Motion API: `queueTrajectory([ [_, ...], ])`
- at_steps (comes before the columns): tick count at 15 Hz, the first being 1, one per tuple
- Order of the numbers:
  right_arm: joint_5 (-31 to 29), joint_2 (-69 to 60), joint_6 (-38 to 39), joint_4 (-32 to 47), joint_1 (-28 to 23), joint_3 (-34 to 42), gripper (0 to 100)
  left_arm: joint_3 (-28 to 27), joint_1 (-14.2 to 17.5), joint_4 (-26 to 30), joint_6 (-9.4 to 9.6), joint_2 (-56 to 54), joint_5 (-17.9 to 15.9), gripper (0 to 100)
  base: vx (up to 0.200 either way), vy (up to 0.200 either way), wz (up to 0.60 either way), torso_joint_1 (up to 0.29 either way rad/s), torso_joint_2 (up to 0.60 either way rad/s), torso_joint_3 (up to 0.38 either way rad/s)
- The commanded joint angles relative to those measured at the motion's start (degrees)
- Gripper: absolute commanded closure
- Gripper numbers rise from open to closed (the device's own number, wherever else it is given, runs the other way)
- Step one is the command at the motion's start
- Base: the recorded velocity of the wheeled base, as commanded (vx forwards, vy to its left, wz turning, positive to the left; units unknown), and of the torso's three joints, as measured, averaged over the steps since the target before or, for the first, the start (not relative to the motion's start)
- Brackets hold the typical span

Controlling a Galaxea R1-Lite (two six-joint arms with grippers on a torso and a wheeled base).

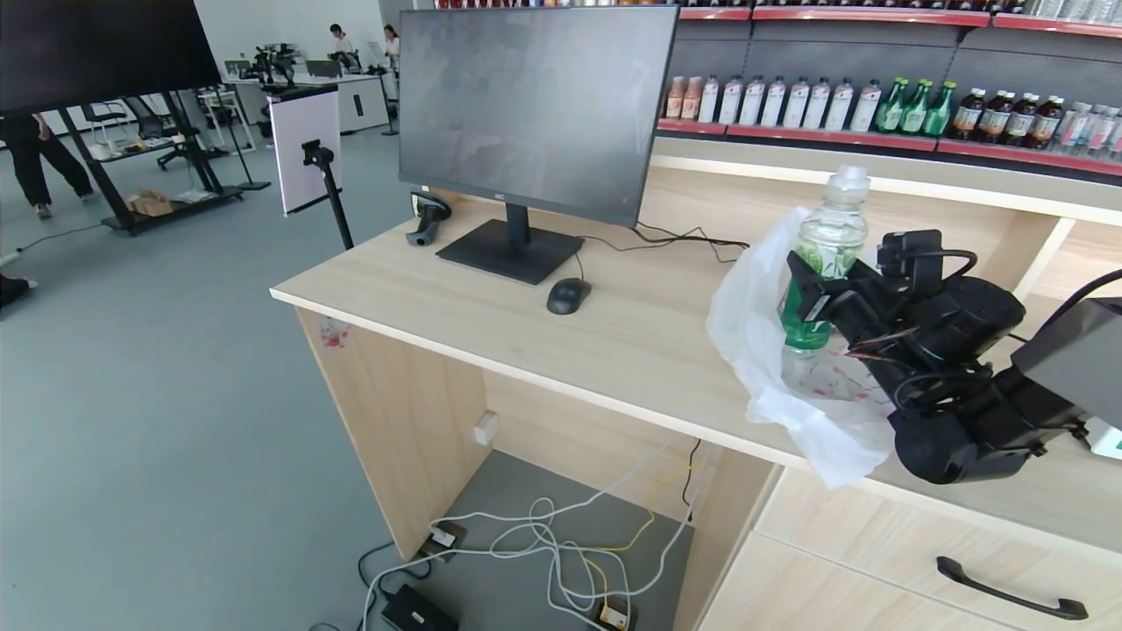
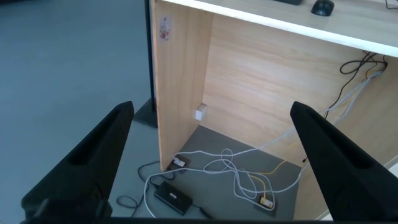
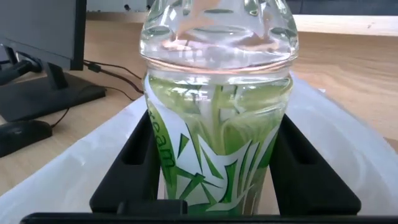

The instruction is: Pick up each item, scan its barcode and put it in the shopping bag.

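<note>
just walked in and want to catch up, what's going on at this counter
The right end effector is shut on a green-labelled water bottle, held upright with the white shopping bag around its lower part on the wooden counter. The left end effector hangs open, low beside the counter.

Black all over at the right claw [image 1: 811,298]: flat, matte, slab-sided fingers [image 3: 134,168] with squared edges. Behind it, bulky rounded joint housings [image 1: 964,315] in glossy black. On top of the wrist, a small boxy black camera [image 1: 910,250] with a black cable [image 1: 960,256] looping out of it. Thin reddish wires [image 1: 877,346] bare at the wrist, thicker black cables bundled lower down. Farther right, a grey flat-panelled link [image 1: 1074,350] with a white-and-green patch [image 1: 1106,438] below. Left claw [image 2: 211,112]: two matte black wedge fingers [image 2: 93,158], tapering to blunt tips.
</note>
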Motion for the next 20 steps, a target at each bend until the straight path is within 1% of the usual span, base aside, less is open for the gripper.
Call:
queueTrajectory([
  [1,0.0,2.2,0.0,0.3,0.0,-1.1,100,0.0,0.0,0.0,-0.04,0.0,0.1,0,0.0,0.0,0.0,0.0,0.0,0.0],
  [16,0.5,2.5,-0.1,0.3,-0.2,-1.3,100,0.0,0.0,0.0,-0.04,0.0,0.1,0,0.0,0.0,0.0,0.0,0.0,0.0],
  [17,0.5,2.4,0.0,0.3,0.0,-1.3,0,0.0,0.0,0.0,-0.04,0.0,0.1,0,0.0,0.0,0.0,0.0,0.0,0.0],
  [19,0.5,1.4,0.0,0.3,0.3,-1.1,0,0.0,0.0,0.0,-0.04,0.0,0.1,0,0.0,0.0,0.0,0.0,0.0,0.0],
  [20,0.5,-0.3,0.1,0.3,0.5,0.2,0,0.0,0.0,0.0,-0.04,0.0,0.0,0,0.0,0.0,0.0,0.0,0.0,0.0],
])
